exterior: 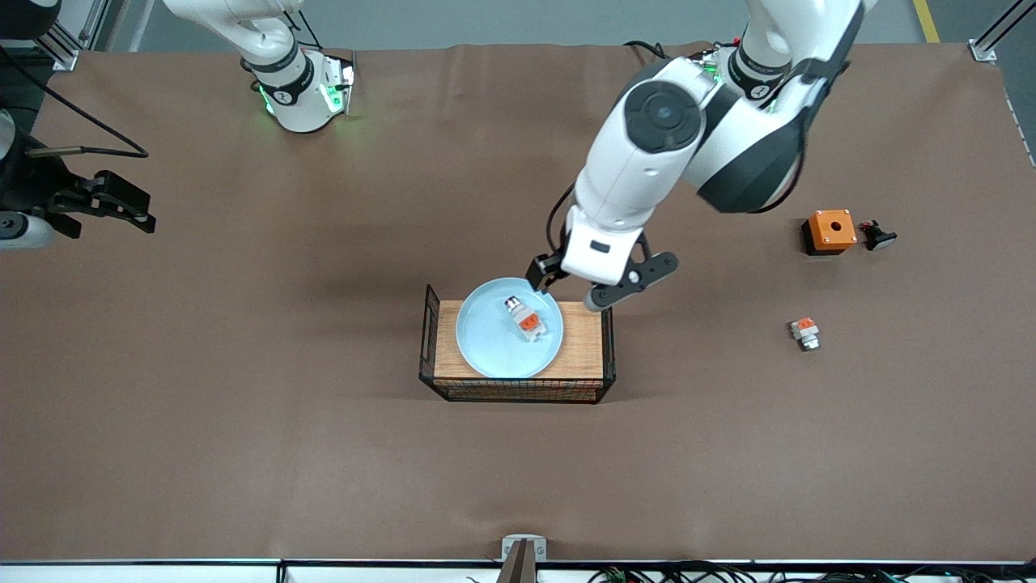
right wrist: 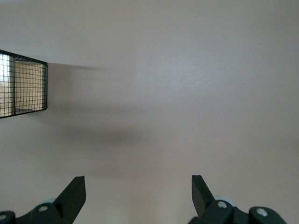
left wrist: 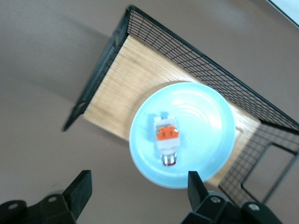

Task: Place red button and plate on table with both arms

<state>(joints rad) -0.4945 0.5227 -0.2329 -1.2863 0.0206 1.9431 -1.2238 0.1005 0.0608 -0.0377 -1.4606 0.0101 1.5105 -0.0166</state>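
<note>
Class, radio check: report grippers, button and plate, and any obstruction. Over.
Left gripper open above plate rim, empty. Right gripper open, waiting at right arm's end. Red button on plate, plate on crate. Nothing in the way. Over.

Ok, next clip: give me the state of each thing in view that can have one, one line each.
red button: lying on the plate.
plate: resting on the crate, not on the table.
crate: standing on the table.
left end effector: open, over the plate's rim, holding nothing.
right end effector: open, empty; that arm waits at its end of the table.
</note>
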